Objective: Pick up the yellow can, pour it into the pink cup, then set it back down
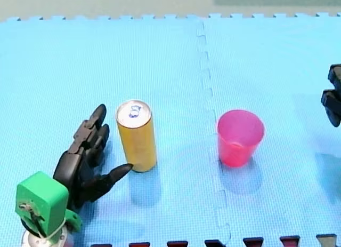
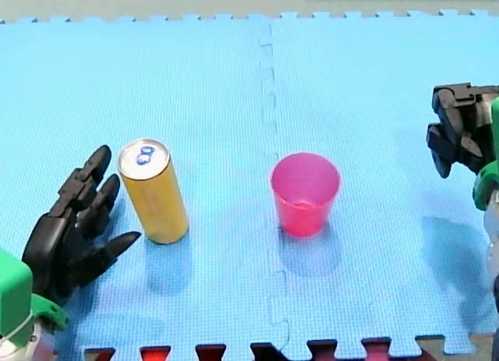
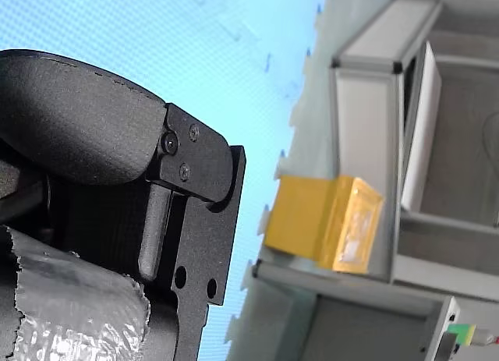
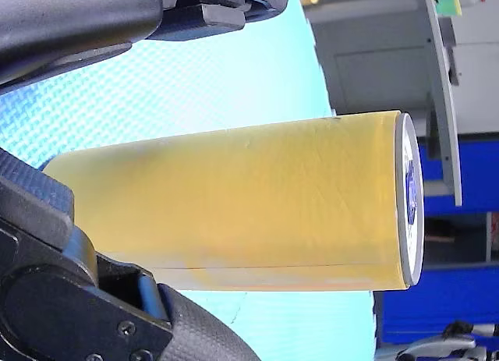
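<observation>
Nearest the head cameras, the left hand (image 1: 85,161) is at the lower left of the blue foam mat (image 1: 170,60), uncurled and gripping nothing. Its thumb (image 1: 120,172) points at the foot of the yellow can (image 1: 137,140), and whether they touch cannot be told. The can stands upright just beside that hand, left of the mat's seam. The pink cup (image 1: 240,137) stands upright right of the seam, well apart from the can. At the right edge the right hand (image 2: 456,131) has nothing in it, and how far open it is cannot be told. In the first wrist view a black hand casing (image 3: 117,143) is close over the mat; past the mat's edge a yellow box (image 3: 320,221) sits against a grey frame (image 3: 366,143). In the second wrist view the can's side lies between the left hand's black fingers (image 4: 70,18), unclasped.
</observation>
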Controlling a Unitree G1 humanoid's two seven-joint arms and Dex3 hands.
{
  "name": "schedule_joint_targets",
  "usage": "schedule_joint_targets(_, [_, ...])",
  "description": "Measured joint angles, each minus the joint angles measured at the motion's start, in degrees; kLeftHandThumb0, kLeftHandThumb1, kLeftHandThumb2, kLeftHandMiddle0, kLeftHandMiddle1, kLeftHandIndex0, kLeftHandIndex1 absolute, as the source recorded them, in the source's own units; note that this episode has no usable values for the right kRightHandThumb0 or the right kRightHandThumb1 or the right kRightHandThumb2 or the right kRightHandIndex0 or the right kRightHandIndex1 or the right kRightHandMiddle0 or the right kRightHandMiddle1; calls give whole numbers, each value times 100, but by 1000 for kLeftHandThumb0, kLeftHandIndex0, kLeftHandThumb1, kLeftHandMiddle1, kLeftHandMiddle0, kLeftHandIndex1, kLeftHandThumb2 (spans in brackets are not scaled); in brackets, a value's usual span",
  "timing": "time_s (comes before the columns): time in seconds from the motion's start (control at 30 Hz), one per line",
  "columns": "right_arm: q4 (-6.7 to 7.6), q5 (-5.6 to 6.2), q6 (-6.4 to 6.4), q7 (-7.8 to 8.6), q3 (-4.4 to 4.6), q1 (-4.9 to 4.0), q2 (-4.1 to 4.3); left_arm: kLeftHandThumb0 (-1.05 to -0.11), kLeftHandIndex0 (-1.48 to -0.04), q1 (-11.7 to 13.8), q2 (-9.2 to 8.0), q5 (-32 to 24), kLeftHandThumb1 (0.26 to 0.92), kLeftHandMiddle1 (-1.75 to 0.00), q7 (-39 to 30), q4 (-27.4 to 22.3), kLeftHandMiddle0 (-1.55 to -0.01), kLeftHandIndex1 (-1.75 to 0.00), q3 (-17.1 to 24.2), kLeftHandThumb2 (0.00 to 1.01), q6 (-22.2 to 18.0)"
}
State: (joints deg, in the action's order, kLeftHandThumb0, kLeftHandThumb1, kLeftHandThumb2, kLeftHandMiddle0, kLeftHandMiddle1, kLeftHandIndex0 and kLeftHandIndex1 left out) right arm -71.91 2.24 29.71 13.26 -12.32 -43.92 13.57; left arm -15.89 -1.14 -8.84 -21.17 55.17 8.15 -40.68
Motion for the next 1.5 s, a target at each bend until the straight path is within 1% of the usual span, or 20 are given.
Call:
schedule_joint_targets(0.23, [0,10,0,8,-14,0,1,-911,-110,-55,-10,101,666,-8,-39,149,-68,0,-36,0,-39])
schedule_joint_targets(0.4, [-1,10,0,7,-14,-1,1,-908,-107,-96,-15,107,663,-7,-45,198,-70,0,-43,0,16])
schedule_joint_targets(0.67, [-2,10,0,4,-13,-4,1,-911,-106,-263,-8,169,663,-9,45,332,-80,0,-51,0,102])
schedule_joint_targets(0.87, [1,12,0,10,-14,-4,1,-933,-110,-365,16,200,673,-9,82,349,-86,-1,-86,4,118])
schedule_joint_targets(1.1, [3,95,-1,73,-51,-3,3,-943,-115,-434,50,140,675,-9,-47,366,-94,-2,-67,2,146])
schedule_joint_targets(1.5, [3,109,-7,78,-54,-3,6,-938,-120,-541,81,75,666,-10,-158,431,-109,-2,2,0,162])
